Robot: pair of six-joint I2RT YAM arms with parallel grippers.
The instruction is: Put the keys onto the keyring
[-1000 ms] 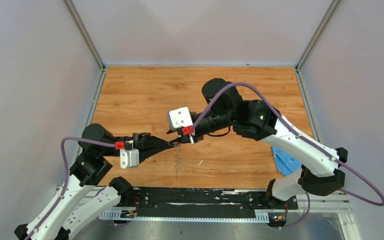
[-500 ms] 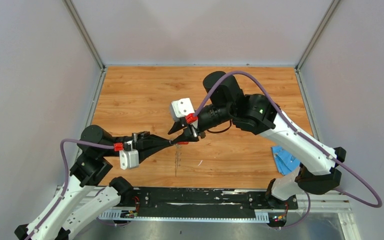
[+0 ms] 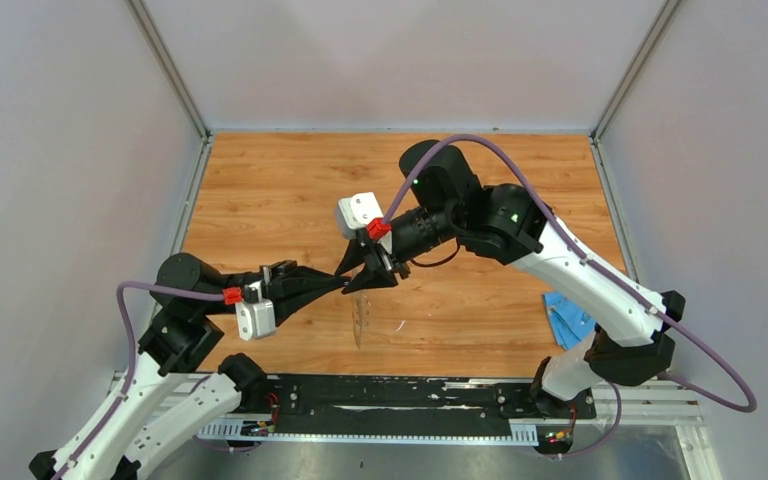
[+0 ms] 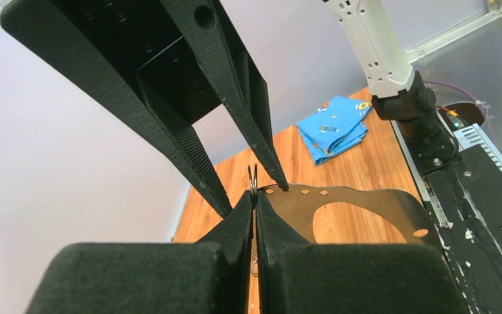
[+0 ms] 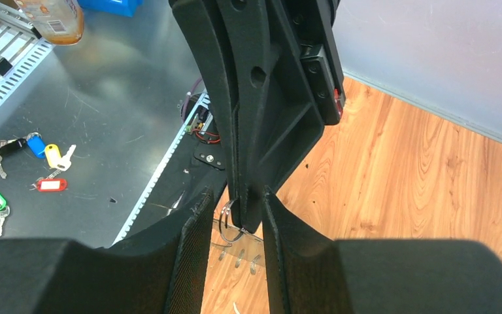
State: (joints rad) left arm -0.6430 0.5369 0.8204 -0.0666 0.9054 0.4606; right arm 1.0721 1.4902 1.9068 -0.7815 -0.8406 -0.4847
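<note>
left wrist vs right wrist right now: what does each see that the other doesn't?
Only left wrist: the folded blue cloth on the wooden table, and the right arm's white-and-black base.
Only right wrist: coloured-headed keys scattered on the grey metal bench beside the table, and an amber bottle.
Both: the left gripper shut on a small wire loop, the flat clear perforated plastic keyring hanging beneath it, and the right gripper open, straddling the left fingertips.
</note>
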